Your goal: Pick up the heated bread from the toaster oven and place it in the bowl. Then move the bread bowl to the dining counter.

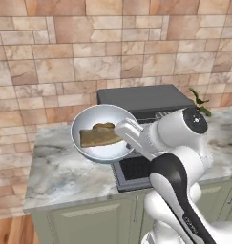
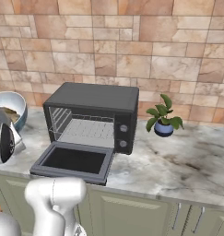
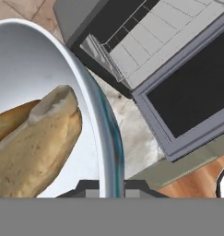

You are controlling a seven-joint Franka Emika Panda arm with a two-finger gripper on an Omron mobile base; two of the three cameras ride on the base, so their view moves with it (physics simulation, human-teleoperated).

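The end effector's (image 3: 109,186) tips are mostly hidden — clamped on the rim of the tilted bowl (image 1: 89,150), bread (image 1: 100,135) inside, lifted off the counter (image 1: 60,171).

Bowl (image 1: 91,128) aloft — bread (image 1: 99,135) inside

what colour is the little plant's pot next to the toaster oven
Blue: the plant pot is a glossy blue, clearest in the right base view.

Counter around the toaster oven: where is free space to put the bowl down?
Bare counter lies left of the toaster oven, out to the edge, and right of the plant. The open oven door crowds the middle front. The gripper holds the bowl by its rim.
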